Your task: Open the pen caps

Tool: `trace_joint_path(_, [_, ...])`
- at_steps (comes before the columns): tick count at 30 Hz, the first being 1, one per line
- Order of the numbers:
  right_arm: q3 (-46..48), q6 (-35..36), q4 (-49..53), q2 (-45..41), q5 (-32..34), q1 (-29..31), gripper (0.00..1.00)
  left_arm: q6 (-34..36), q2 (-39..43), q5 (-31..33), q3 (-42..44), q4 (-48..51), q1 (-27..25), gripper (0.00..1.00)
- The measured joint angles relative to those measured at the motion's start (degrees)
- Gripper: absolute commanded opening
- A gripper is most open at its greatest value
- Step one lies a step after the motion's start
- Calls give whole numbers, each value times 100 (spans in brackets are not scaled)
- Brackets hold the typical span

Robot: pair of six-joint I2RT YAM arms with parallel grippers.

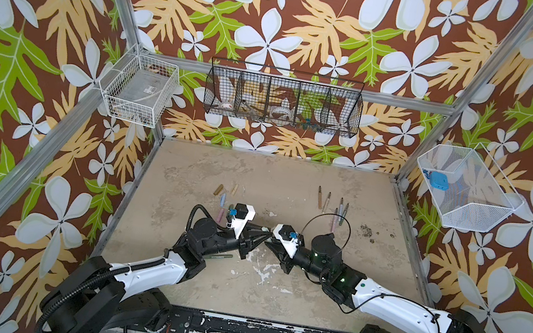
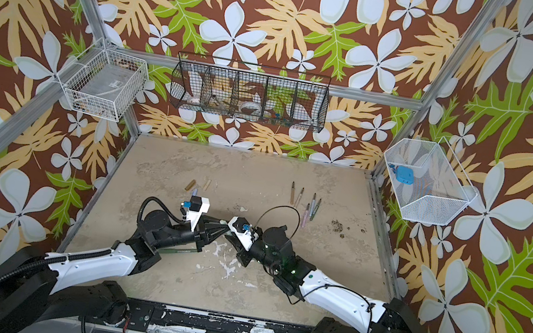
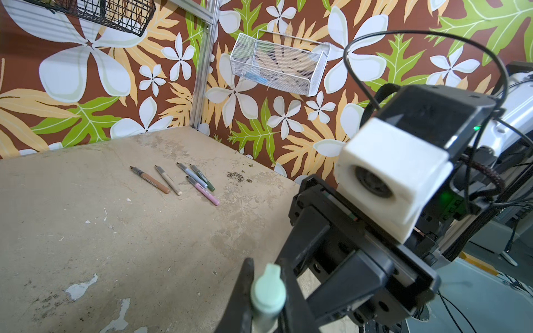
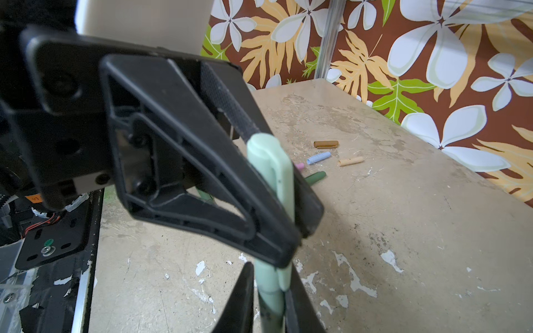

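left of the black wire basket (image 1: 288,72) a white wire basket (image 1: 111,101) holds a clear box (image 1: 140,89); the black one holds tape rolls (image 1: 281,111), and right of it a white mesh basket (image 1: 469,218) holds a blue object (image 1: 436,179). in front of the black basket the left gripper (image 3: 266,299) clamps the mint pen cap (image 4: 277,178) and the right gripper (image 4: 269,276) pinches the mint pen (image 4: 266,294) by its barrel. the pen's long axis runs gripper to gripper, cap end at the left one.

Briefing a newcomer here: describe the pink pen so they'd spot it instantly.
Find the white mesh basket on the right-hand wall. On the table just below it lie five uncapped pens. The pink pen is the one nearest the table's front edge, the only pink among brown, beige, blue and dark green.
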State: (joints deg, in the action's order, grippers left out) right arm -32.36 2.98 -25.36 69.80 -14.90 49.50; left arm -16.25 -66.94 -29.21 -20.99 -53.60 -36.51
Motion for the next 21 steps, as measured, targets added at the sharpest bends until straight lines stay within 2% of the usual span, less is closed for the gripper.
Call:
trace_joint_path(2, [-2,0,-15,39,-31,-15,17,-2,26,-13,0,-20,0,0])
trace_joint_path(6, [0,22,-28,61,-107,-31,0,-35,52,-13,0,-24,-2,0])
trace_joint_path(7, [0,17,-31,61,-120,-31,0,-46,52,-13,0,-22,-2,3])
trace_joint_path(9, [11,24,-31,44,-122,-31,0,-46,50,-22,0,-24,-2,16])
trace_joint_path(11, [33,20,-46,22,-138,-31,0,-44,24,-50,0,-68,-2,22])
trace_joint_path(18, [162,-129,-302,15,-393,-31,0,-46,-267,-160,-105,-184,-122,23])
trace_joint_path(21, [160,-173,-409,55,-470,-33,0,-55,-361,-243,-114,-223,-142,17])
